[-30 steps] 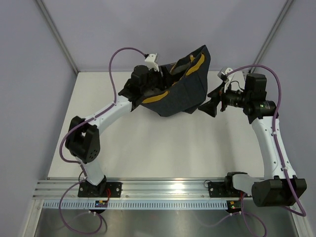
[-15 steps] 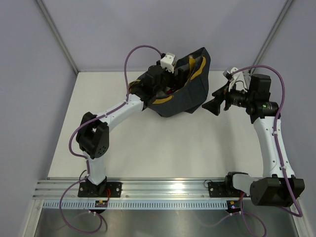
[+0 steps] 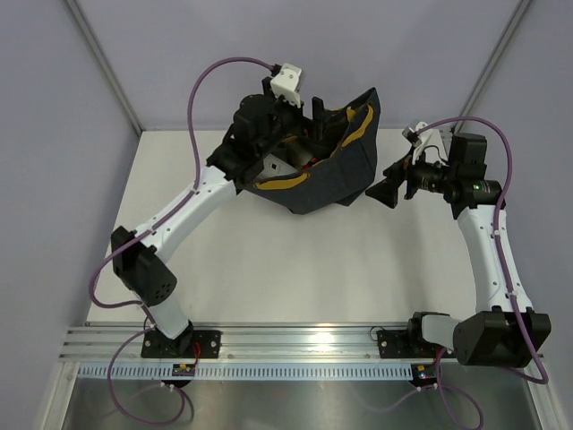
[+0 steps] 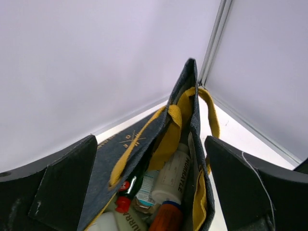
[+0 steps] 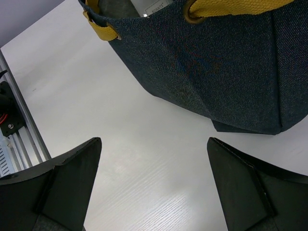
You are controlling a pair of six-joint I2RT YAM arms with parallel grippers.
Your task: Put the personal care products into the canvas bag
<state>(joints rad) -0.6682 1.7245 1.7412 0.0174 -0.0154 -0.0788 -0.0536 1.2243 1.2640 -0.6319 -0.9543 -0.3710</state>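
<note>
Top external: the canvas bag (image 3: 331, 179) stands on the table (image 3: 269, 260), with the left gripper (image 3: 300, 143) over its left rim and the right gripper (image 3: 387, 188) just right of it, apart. Left wrist: jaws wide, holding nothing, above the bag's mouth. Inside the bag lie a cream labelled bottle (image 4: 174, 175), an orange bottle (image 4: 166, 219) and a red cap (image 4: 122, 204). Right wrist: jaws spread wide, empty, facing the bag's side.
</note>
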